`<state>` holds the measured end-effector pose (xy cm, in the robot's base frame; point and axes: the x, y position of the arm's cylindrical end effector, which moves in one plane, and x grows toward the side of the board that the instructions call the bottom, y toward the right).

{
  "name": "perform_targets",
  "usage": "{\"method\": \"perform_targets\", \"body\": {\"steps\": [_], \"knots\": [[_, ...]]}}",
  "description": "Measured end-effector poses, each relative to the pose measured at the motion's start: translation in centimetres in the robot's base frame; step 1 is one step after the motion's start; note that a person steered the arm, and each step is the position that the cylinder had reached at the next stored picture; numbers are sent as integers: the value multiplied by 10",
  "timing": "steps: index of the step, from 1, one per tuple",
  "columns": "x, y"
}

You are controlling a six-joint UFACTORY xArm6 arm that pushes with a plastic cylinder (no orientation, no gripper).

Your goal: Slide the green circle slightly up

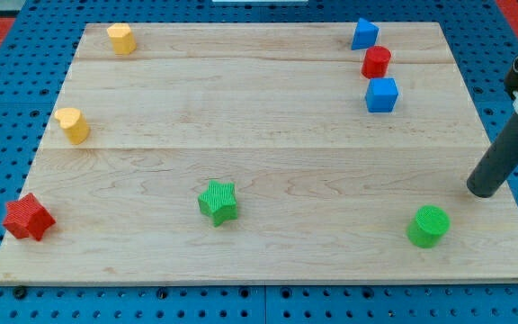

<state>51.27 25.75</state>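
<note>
The green circle (429,225) is a short green cylinder near the wooden board's bottom right corner. My tip (485,191) is the lower end of the dark rod coming in from the view's right edge. It rests on the board up and to the right of the green circle, about a block's width away, not touching it.
A green star (218,202) lies at bottom centre and a red star (28,218) at bottom left. Two yellow blocks (73,125) (121,39) sit at the left and top left. A blue block (363,34), a red block (376,62) and a blue cube (381,94) cluster at top right. The board's right edge (504,153) is near the rod.
</note>
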Motion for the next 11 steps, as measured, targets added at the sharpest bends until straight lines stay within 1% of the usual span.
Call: {"method": "perform_targets", "body": {"steps": [2,4,5,6,7,9,11], "knots": [[3,0],[49,2],[76,-27],[78,-69],[63,-87],[50,-90],[47,-90]]}}
